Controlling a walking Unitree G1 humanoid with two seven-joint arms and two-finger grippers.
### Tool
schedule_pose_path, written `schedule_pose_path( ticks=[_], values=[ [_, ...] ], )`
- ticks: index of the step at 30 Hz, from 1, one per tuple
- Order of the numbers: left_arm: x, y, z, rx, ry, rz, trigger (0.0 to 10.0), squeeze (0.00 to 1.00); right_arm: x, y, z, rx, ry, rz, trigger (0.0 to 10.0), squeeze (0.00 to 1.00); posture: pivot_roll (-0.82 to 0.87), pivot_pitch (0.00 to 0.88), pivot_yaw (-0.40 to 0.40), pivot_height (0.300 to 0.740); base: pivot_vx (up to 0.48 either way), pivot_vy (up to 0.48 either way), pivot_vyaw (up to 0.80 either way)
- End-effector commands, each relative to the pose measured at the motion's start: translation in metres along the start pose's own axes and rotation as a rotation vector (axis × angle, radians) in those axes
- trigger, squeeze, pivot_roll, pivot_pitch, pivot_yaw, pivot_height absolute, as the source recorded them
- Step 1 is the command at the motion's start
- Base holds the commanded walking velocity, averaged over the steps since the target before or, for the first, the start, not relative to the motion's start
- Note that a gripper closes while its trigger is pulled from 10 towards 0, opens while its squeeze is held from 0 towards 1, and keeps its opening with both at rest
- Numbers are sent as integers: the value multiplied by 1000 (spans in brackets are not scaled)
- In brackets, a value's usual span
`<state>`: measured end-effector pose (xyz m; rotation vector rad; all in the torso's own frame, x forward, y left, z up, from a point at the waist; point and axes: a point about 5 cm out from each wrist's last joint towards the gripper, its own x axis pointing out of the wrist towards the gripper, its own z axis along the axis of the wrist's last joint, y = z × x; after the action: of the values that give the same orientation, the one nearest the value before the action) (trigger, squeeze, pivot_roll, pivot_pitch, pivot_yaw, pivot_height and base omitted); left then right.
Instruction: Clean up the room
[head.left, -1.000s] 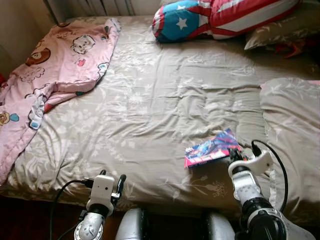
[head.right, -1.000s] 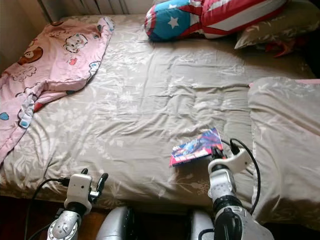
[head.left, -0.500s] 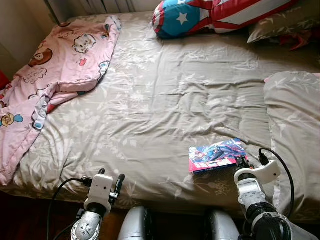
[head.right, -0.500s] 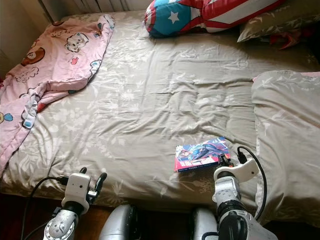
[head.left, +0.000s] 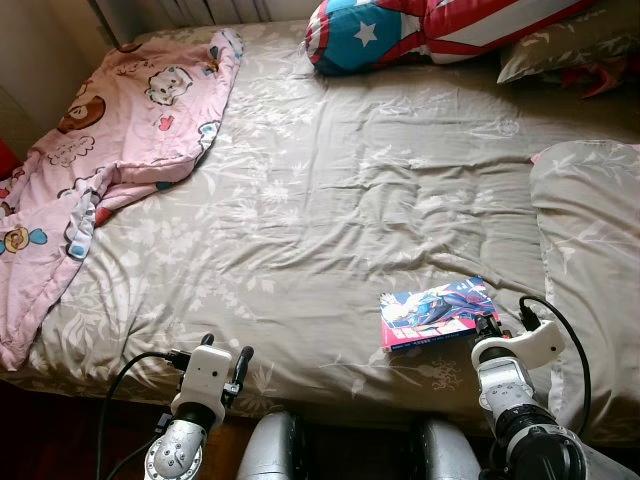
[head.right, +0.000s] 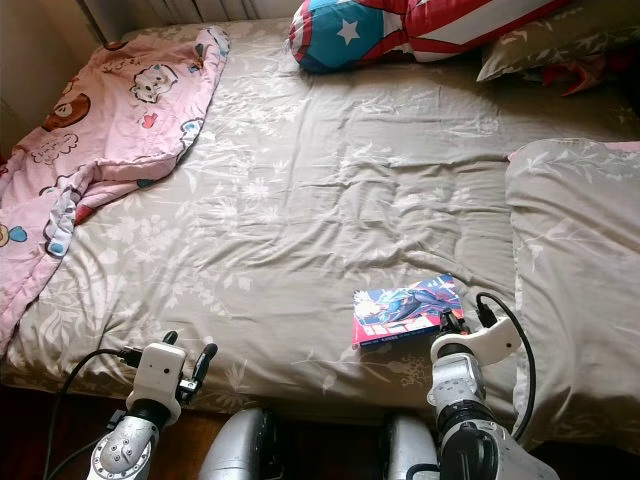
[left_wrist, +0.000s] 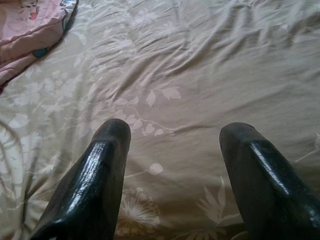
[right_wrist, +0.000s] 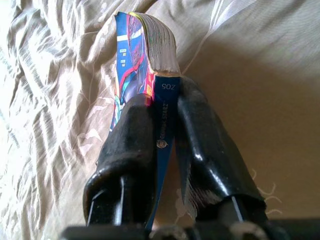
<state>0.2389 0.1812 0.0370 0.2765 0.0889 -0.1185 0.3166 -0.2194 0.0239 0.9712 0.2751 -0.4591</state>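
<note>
Right hand (right_wrist: 162, 150) clamped on the near edge of a comic book (head.left: 437, 314), lower right of frame, book held tilted above the bed (head.left: 330, 200) near its front edge. Risk: thin pinch at one edge; pages may splay or covers slip out while held. Left hand (left_wrist: 172, 165) empty, fingers spread wide, lower left above the sheet.

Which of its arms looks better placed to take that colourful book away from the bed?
The right. Its tool is already shut on the comic book near the bed's front edge. The left tool is open over bare sheet, far from it.
</note>
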Motion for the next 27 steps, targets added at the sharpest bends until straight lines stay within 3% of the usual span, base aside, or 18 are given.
schedule_pose_path(
  ticks=[1, 3, 4, 8, 9, 10, 11, 13, 14, 15, 27],
  values=[
    [-6, 4, -7, 16, 39, 8, 10000, 0, -2, -9, -3, 0, 7, -36, 10000, 690, 48, 238, 144, 651, 0, 0, 0],
    [-6, 3, -7, 16, 41, 7, 10000, 0, -2, -11, -3, -4, 7, -47, 10000, 675, 48, 236, 144, 651, 0, 0, 0],
    [-6, 3, -7, 16, 41, 6, 10000, 0, -3, -11, -3, -4, 8, -50, 10000, 0, 48, 236, 144, 651, 0, 0, 0],
    [-5, 3, -7, 15, 41, 3, 10000, 0, -4, -16, -4, -1, 12, -62, 10000, 0, 47, 235, 144, 651, 0, 0, 0],
    [-4, 3, -6, 15, 40, 2, 10000, 0, -4, -17, -4, 0, 13, -64, 10000, 749, 46, 234, 145, 651, 0, 0, 0],
    [-4, 3, -6, 15, 40, 2, 10000, 0, -4, -17, -4, 0, 13, -64, 10000, 749, 46, 234, 145, 651, 0, 0, 0],
    [-4, 2, -6, 14, 41, 2, 10000, 0, -4, -18, -4, 0, 14, -67, 10000, 988, 45, 234, 145, 651, 0, 0, 0],
    [-4, 2, -6, 14, 42, 0, 10000, 0, -5, -21, -5, -1, 14, -83, 10000, 941, 44, 234, 146, 651, 0, 0, 0],
    [-4, 2, -6, 13, 42, -1, 10000, 0, -6, -23, -5, -3, 13, -100, 10000, 812, 44, 234, 146, 651, 0, 0, 0],
    [-4, 2, -6, 13, 42, -2, 10000, 0, -7, -26, -5, -6, 13, -116, 10000, 0, 44, 234, 146, 651, 0, 0, 0],
    [0, -1, -7, 5, 45, -8, 10000, 0, -15, -53, -4, 3, 3, -229, 10000, 0, 22, 228, 135, 651, 0, 0, 0]
  ],
)
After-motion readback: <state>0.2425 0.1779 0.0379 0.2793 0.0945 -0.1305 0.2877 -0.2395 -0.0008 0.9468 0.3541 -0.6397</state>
